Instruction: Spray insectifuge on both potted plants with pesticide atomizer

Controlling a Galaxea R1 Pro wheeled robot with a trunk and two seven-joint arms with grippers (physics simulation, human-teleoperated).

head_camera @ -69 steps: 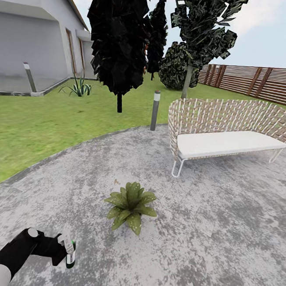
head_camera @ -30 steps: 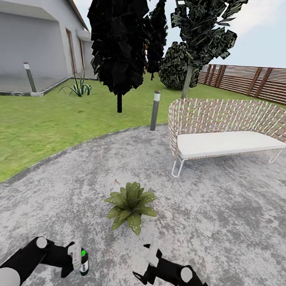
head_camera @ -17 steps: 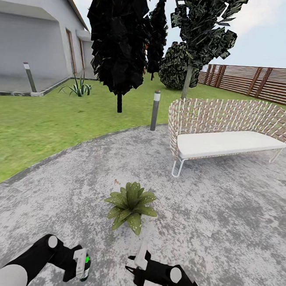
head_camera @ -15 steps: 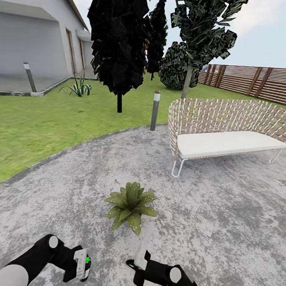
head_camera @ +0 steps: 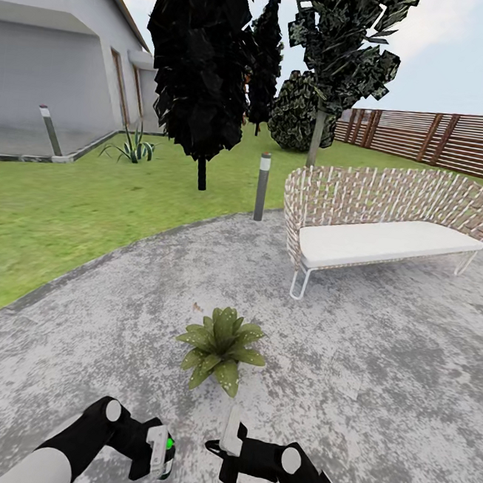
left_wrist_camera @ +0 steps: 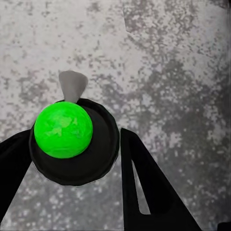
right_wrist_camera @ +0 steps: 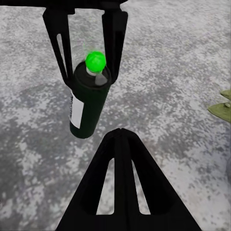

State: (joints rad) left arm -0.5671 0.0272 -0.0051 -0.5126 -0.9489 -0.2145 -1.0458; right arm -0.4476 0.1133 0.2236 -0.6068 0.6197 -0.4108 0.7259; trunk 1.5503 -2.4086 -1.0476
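Both arms have drawn inward, the left gripper clamping the spray bottle above the patio, just short of the potted plant. Right gripper is pinched closed, empty, beside it. Spraying seems next; the nozzle needs aiming at the leaves.

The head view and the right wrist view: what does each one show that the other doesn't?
The head view alone takes in the wicker bench with its white cushion, the grey bollard lamp, the brown slatted fence and the whole green leafy potted plant. The right wrist view alone shows close up the pale label on the bottle's side and the right gripper with its fingers together. Both show the dark spray bottle with a glowing green top clamped in the left gripper, over the speckled grey stone patio.
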